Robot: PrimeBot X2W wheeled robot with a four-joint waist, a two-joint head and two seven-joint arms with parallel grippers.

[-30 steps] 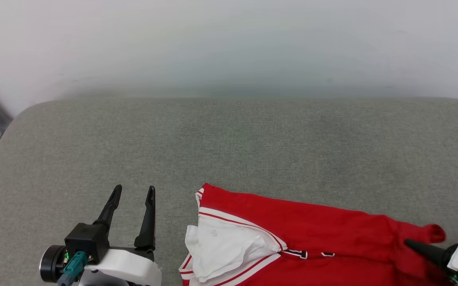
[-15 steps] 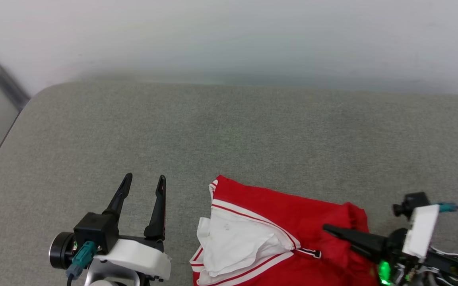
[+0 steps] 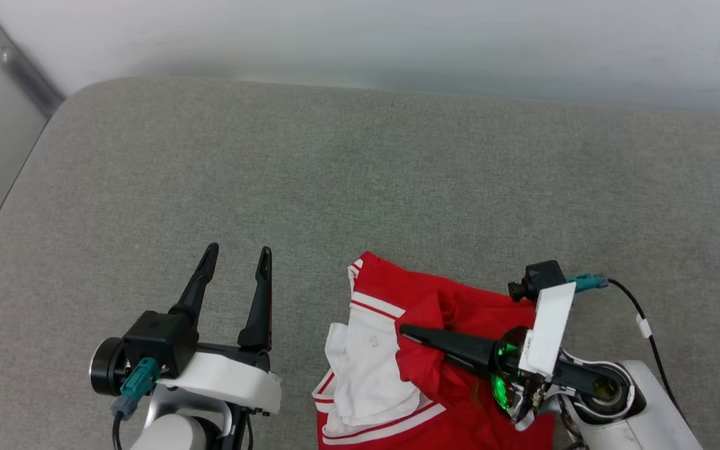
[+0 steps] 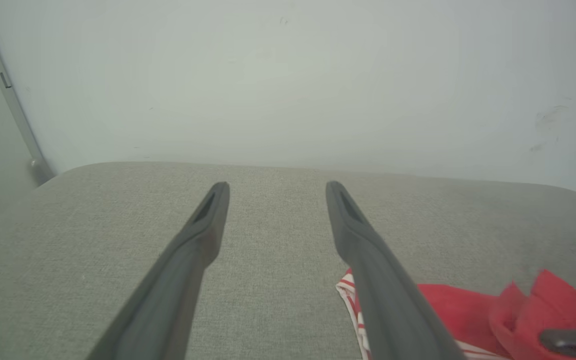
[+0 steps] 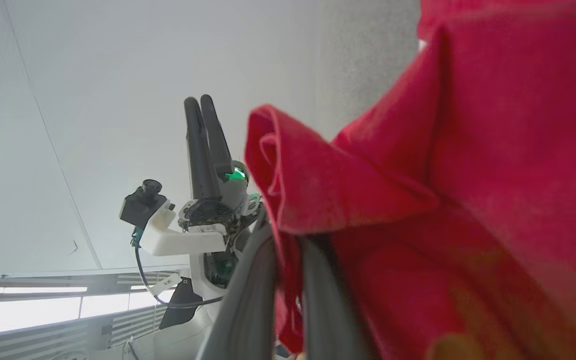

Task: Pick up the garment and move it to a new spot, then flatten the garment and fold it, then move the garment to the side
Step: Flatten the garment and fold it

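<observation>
Since a second ago the right gripper [image 3: 405, 329] has swept leftward across the shirt [image 3: 454, 300], dragging red cloth over toward the white sleeve [image 3: 366, 359], so the shirt is now bunched rather than spread out. Its fingers are clamped tight on a fold of that red cloth. The shirt lies on the near side of the grey cushion [image 3: 397, 187], just right of the left gripper [image 3: 238, 253], whose fingers stand wide apart and hold nothing.

The cushion [image 3: 397, 175] lies bare across its far half and left side. The wall [image 3: 397, 37] closes it off behind. Near the middle, the bunched shirt [image 3: 460, 303] and right gripper [image 3: 405, 330] block the way; the left gripper [image 3: 238, 251] stands just beside them.
</observation>
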